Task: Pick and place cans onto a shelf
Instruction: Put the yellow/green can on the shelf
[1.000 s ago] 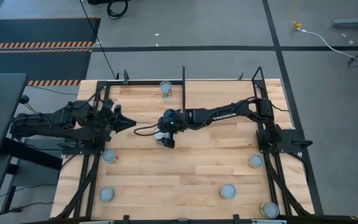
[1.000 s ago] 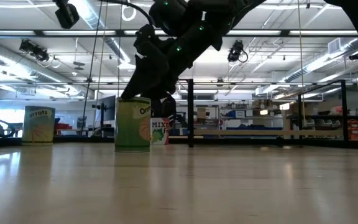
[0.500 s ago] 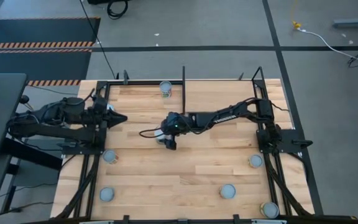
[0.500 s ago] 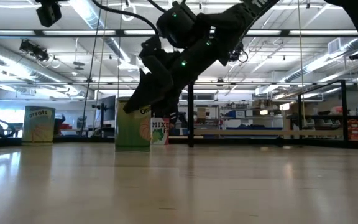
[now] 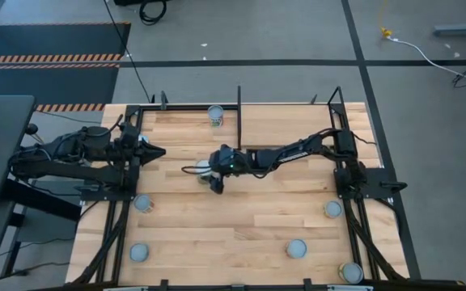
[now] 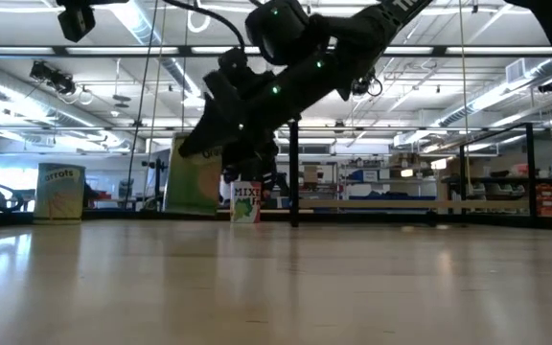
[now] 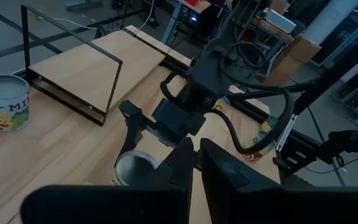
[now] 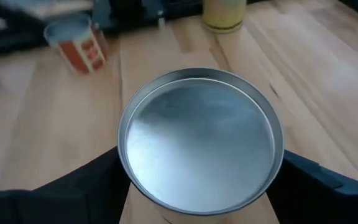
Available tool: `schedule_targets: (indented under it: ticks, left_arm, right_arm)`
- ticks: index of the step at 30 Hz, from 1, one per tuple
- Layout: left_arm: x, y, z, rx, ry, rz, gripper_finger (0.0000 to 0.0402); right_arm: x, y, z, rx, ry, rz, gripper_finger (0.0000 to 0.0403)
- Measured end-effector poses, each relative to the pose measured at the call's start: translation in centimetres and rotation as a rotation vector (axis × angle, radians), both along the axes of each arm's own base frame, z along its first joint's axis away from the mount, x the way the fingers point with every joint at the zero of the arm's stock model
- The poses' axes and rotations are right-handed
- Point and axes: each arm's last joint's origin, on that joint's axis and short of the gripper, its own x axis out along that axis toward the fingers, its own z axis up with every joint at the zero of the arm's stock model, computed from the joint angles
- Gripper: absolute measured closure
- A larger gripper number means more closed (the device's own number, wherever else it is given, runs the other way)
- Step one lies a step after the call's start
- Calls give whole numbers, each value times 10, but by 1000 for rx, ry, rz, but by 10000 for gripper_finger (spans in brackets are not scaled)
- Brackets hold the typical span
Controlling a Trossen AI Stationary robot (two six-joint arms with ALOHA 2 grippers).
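Plank tabletop (image 5: 241, 234), warehouse hall behind in the low view. Right gripper (image 5: 211, 175) out at table centre, fingers clamped either side of a green-label can (image 6: 195, 175); silver lid fills the right wrist view, a dark finger on each flank. Low view shows that can tilted, base apparently just off the wood, so judged as lift under way.

Left gripper (image 5: 157, 151) parked at the left edge, fingers together, holding nothing.

Key relation: shelf (image 5: 285, 121) sits at the far edge of the table, beyond the held can and off to the right arm's side. Black upright (image 5: 239, 105) stands between the can and the board's near corner. Right arm clearly the nearer one and already loaded, so carry likely goes away from the camera-side edge, past that post. Can axis needs bringing back to vertical before set-down; tilted landing risks a topple.

Another can (image 5: 215, 115) stands near the far edge, just left of the post. Spare cans (image 5: 297, 248) scattered along the near edge and sides, well apart from the gripper.
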Motion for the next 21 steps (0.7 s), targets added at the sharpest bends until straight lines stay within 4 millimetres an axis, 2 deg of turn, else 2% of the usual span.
schedule_targets:
  ticks: [2,5,8,12,14,17,21]
  left_arm:
    - [0,0,0,-1,0,0,365]
    - [0,0,0,-11,-2,3,365]
    - [0,0,0,-12,-2,3,365]
    - [1,0,1,-11,-16,3,365]
    - [1,0,3,-2,-36,0,365]
    - [3,0,8,32,-81,-9,365]
    - [7,0,15,35,-159,-8,365]
  right_arm:
    - [-1,3,20,55,-27,-26,85]
    - [-13,6,61,95,-51,-43,84]
    - [-36,6,101,61,-60,-103,84]
    - [-79,-11,152,-7,-92,-300,84]
    - [-101,-22,169,-33,-78,-430,84]
    - [-131,-38,180,-65,-22,-606,84]
    - [-162,-64,177,-69,77,-829,84]
